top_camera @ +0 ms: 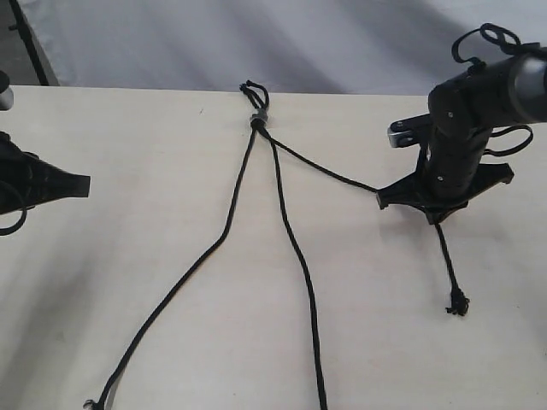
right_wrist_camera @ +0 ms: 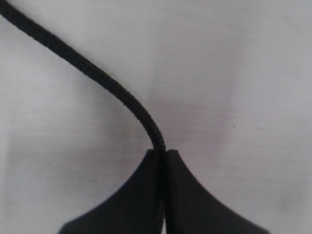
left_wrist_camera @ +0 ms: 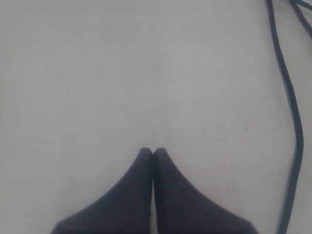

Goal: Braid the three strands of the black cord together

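The black cord's knot (top_camera: 255,121) with its short loop lies at the table's far middle. From it the left strand (top_camera: 205,252) runs to the near left and the middle strand (top_camera: 299,256) runs straight toward the near edge. The right strand (top_camera: 325,170) stretches to my right gripper (top_camera: 410,203), which is shut on it; its knotted tip (top_camera: 459,303) trails below. In the right wrist view the right strand (right_wrist_camera: 102,78) enters the closed jaws of the right gripper (right_wrist_camera: 162,152). My left gripper (top_camera: 84,184) is shut and empty at the left edge, with fingertips (left_wrist_camera: 146,152) together.
The pale table (top_camera: 171,154) has a far edge just behind the knot. A grey backdrop (top_camera: 256,38) rises behind it. Glossy cables (top_camera: 491,38) loop on the right arm. In the left wrist view a strand (left_wrist_camera: 292,112) lies off to one side.
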Tool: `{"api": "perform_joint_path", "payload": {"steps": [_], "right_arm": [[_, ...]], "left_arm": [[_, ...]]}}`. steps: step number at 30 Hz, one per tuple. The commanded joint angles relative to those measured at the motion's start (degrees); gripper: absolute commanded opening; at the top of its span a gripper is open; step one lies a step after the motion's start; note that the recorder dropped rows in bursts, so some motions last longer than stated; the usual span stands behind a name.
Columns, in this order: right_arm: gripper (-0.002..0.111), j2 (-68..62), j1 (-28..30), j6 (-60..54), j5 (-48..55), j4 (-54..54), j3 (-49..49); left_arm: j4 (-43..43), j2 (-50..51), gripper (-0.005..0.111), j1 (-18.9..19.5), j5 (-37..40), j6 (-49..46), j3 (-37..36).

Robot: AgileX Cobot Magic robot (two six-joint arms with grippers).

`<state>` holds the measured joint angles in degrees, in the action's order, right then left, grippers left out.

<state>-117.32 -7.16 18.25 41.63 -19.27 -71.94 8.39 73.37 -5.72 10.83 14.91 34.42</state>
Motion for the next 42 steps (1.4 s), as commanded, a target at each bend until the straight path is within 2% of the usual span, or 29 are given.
{"api": "perform_joint_path", "payload": {"steps": [1, 21, 23, 26, 27, 30, 31, 34, 37, 40, 42], "right_arm": [[0.000, -0.8, 0.4, -0.2, -0.8, 0.2, 0.1], [0.000, -2.6, 0.3, 4.4, -0.1, 1.0, 0.1], [0.008, -2.6, 0.3, 5.1, 0.1, 1.0, 0.1], [0.031, -2.8, 0.3, 7.9, 1.0, 0.2, 0.1], [0.042, -2.8, 0.3, 8.2, 0.9, -0.2, 0.1], [0.062, -2.7, 0.3, 7.9, 0.6, -0.2, -0.5], [0.064, -2.6, 0.3, 7.0, 1.5, -0.2, -1.0], [0.061, -1.0, 0.3, 5.4, 5.7, -0.2, -2.6], [0.048, 2.7, 0.3, 4.7, 8.4, -0.2, -3.6], [0.031, 7.7, 0.3, 4.7, 7.7, -0.5, -3.6], [0.019, 11.4, 0.3, 4.7, 6.6, -0.8, -3.6]], "left_arm": [[-0.1, 0.0, 0.000, -0.3, -0.3, -0.3, -0.1], [-0.1, 0.0, 0.000, -0.3, -0.1, -0.3, -0.1], [-0.1, 0.0, 0.000, -0.3, -0.1, -0.3, -0.1], [-0.1, 0.0, 0.000, -0.3, -0.1, -0.3, -0.1], [-0.1, 0.0, 0.000, -0.3, -0.1, -0.3, -0.1], [-0.1, 0.0, 0.000, -0.3, -0.1, -0.3, -0.1], [-0.3, 0.0, 0.000, -0.3, -0.2, -0.3, -0.1], [-2.4, 0.0, 0.000, -0.3, -0.2, 0.5, -0.1], [-10.8, 0.0, 0.000, -1.2, 0.3, -1.0, 0.1], [-11.9, 0.2, 0.000, -5.4, 2.2, -3.5, 1.8], [-12.0, 1.4, 0.000, -10.2, 5.1, -3.5, 4.4]]}}
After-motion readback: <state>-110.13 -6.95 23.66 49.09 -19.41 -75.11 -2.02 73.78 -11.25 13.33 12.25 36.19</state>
